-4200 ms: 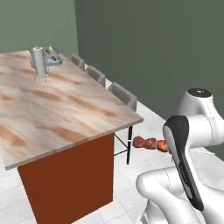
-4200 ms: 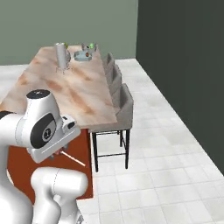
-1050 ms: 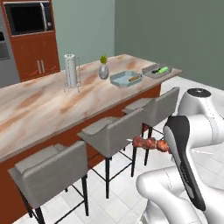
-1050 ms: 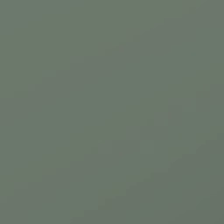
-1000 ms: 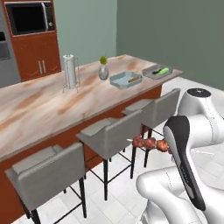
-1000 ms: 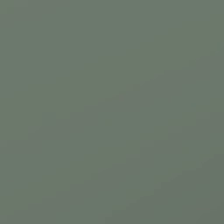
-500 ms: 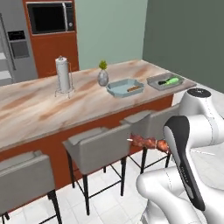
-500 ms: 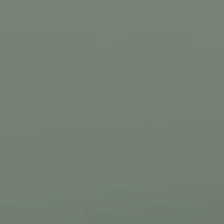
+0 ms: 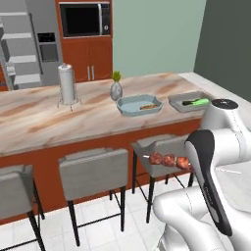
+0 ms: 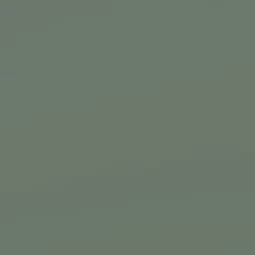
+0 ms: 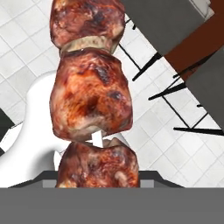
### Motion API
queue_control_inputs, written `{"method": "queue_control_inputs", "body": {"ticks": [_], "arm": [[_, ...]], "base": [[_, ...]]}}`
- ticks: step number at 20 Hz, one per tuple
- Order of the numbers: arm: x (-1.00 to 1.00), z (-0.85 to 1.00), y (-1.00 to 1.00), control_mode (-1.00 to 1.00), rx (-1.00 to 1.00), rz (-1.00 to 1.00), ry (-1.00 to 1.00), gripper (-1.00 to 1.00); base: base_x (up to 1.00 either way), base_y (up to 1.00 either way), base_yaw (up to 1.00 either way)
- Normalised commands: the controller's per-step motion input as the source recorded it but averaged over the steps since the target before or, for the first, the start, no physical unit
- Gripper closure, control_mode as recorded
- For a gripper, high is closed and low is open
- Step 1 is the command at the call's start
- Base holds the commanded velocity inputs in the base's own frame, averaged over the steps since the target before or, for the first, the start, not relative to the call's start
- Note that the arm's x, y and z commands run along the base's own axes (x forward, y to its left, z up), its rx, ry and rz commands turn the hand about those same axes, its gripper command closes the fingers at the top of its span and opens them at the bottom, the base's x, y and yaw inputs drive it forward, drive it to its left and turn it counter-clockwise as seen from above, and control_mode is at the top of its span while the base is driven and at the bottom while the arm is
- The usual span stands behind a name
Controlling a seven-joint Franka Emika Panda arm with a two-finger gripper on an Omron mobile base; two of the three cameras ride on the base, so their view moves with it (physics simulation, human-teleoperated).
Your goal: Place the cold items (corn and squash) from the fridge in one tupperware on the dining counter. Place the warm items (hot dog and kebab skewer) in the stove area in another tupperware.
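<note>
A kebab skewer (image 9: 169,160) of dark red meat chunks hangs in the air over the stools, sticking out from behind my white forearm. My gripper is hidden behind that forearm and is shut on the skewer. In the hand view the kebab skewer (image 11: 92,100) is close up and covers the fingertips. On the dining counter (image 9: 73,120) the pale blue octagonal tupperware (image 9: 128,110) holds the hot dog (image 9: 148,105). To its right, the grey rectangular tupperware (image 9: 176,104) holds the green squash (image 9: 196,102). I cannot make out the corn. The fridge (image 9: 29,49) stands open at the back left. The stove area is out of view.
Three grey stools (image 9: 93,166) stand along the counter's near side, one right under the skewer. A paper towel holder (image 9: 67,84) and a small vase with a plant (image 9: 116,88) stand on the counter. A microwave (image 9: 84,18) sits in the back cabinets. A grey-green wall (image 10: 127,127) is close on the right.
The whole left base view has shifted as the base moved: the counter and trays come more square-on and the fridge has come into view. The skewer stays in the gripper.
</note>
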Motion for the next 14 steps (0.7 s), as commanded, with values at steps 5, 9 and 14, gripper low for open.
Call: {"method": "queue_control_inputs", "body": {"ticks": [5,9,14], "arm": [[0.00,0.00,0.00,1.00,0.00,0.00,0.00,1.00],[0.00,0.00,0.00,1.00,0.00,0.00,0.00,1.00],[0.00,0.00,0.00,1.00,0.00,0.00,0.00,1.00]], "base": [[0.48,-0.08,0.08],[0.47,0.00,0.00],[0.31,-0.09,0.00]]}}
